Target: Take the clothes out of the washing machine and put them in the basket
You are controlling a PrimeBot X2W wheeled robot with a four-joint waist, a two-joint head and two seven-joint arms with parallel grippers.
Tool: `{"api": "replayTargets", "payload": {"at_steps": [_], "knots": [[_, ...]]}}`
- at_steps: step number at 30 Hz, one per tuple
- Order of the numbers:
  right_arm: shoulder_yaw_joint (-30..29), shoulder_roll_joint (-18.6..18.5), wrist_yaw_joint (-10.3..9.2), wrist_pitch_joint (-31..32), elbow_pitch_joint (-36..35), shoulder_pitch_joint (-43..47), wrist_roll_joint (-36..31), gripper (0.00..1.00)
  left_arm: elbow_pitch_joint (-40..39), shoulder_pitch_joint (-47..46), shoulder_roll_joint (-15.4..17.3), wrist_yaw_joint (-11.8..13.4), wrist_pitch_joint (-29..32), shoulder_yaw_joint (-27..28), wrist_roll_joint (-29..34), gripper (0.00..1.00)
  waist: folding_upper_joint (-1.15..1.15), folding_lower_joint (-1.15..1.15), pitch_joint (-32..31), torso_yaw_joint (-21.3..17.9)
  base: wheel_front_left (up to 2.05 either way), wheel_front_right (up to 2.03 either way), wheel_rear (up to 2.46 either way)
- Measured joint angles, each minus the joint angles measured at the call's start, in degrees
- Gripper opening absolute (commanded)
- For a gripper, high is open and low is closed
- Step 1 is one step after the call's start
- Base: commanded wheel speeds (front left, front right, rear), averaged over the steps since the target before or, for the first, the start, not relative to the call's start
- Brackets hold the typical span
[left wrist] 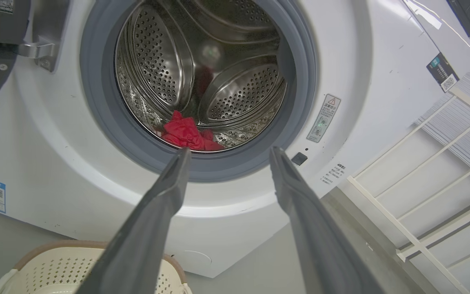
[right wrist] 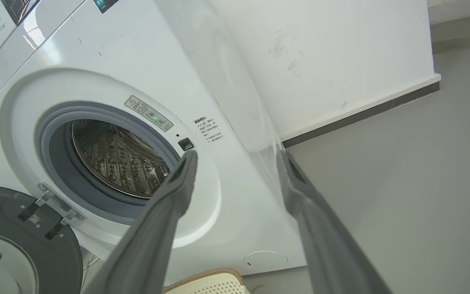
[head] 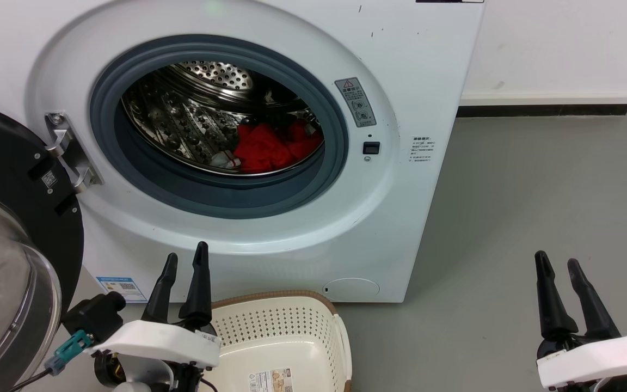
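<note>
Left claw hanging released, nearer the clothes.
They are lying up ahead of it, slightly right, low in the washer; right claw, released too, is idling well apart; basket is sitting just beside.

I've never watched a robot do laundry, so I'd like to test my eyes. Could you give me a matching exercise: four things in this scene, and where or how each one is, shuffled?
Things:
1. the clothes
2. the basket
3. the door
4. the right gripper

Places or states:
A. on the floor, in front of the washing machine
B. open, holding nothing, above bare floor
C. lying in the drum
D. swung open on the left

Pairs: 1-C, 2-A, 3-D, 4-B.
</note>
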Motion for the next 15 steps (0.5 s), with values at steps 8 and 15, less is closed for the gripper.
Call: {"api": "replayTargets", "payload": {"at_steps": [8,15], "knots": [[0.0,0.0,0.01,0.1,-2.0,1.0,-6.6,1.00,0.1,0.0,0.2,0.3,-1.4,-0.4,6.1,1.00,0.00,0.00,0.0,0.1,0.00,0.00,0.00],[0.0,0.0,0.01,0.1,-3.2,1.6,-11.5,1.00,0.1,0.3,0.2,0.5,-2.4,-1.2,10.8,1.00,0.00,0.00,0.1,0.2,0.00,0.00,0.00]]}}
